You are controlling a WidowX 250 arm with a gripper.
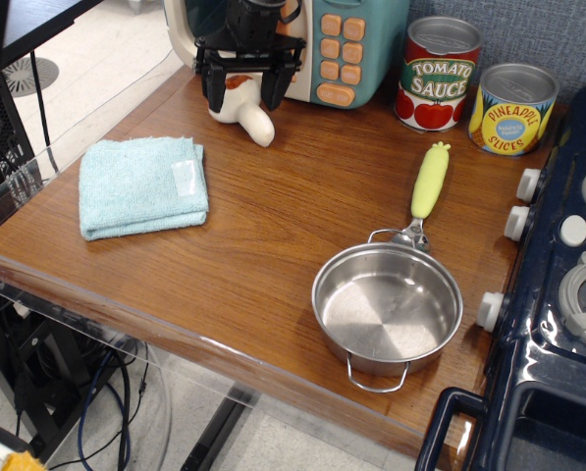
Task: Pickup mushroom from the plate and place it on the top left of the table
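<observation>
Behind table (273, 245): cans (440, 74) reading "Tomato Sauce", "Pineapple Slices"; gripper (245, 90) open astride mushroom (245, 113).

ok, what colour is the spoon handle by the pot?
Yellow-green. The spoon handle lies on the table just behind the pot; the observation.image view shows it clearly.

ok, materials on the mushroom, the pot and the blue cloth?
Mushroom: looks like soft plush, matte cream stem, no glare.
Pot: polished metal, probably stainless; mirror reflections inside, thin wire handles.
Cloth: folded light-blue fabric, likely microfibre or terry; fuzzy matte surface, sewn tag.
</observation>
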